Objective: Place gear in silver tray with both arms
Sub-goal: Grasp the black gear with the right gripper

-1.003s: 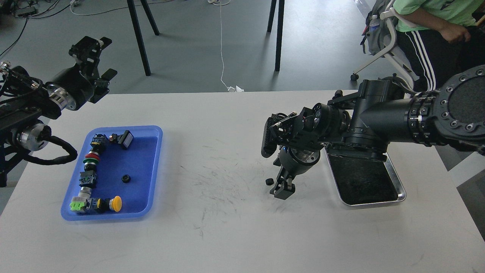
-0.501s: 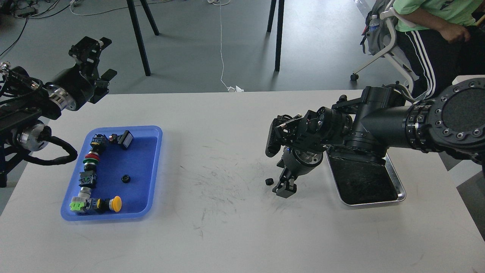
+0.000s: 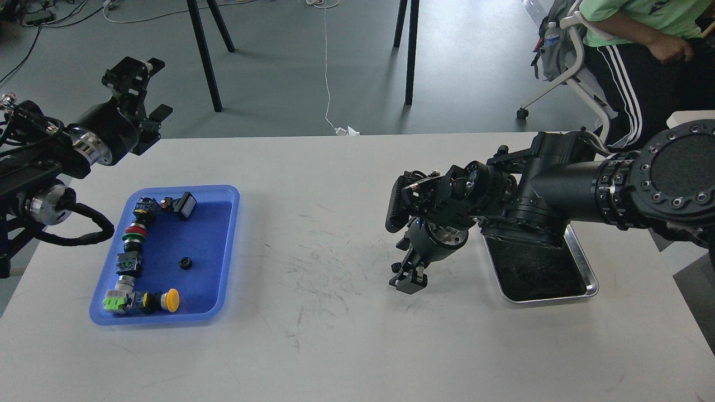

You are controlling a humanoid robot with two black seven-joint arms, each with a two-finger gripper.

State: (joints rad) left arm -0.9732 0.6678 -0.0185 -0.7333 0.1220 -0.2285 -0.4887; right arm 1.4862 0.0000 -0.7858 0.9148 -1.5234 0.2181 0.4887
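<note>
A small black gear [image 3: 396,267] lies on the white table, touching the left edge of my right gripper [image 3: 408,281]. That gripper points down at the table just left of the silver tray [image 3: 550,300]; its dark fingers cannot be told apart. The right arm covers the tray's far end, and the visible dark inside holds nothing. A second small black gear [image 3: 185,263] lies in the blue tray [image 3: 229,245]. My left gripper [image 3: 146,89] hangs open and empty above the table's far left corner.
The blue tray also holds several push-button switches [image 3: 133,245] along its left side. A seated person [image 3: 642,39] and a chair are beyond the table's far right corner. Black stand legs [image 3: 410,50] rise behind the table.
My right gripper has shifted left and now touches the loose gear, which lay a short way to its left before. The left arm has barely moved.
</note>
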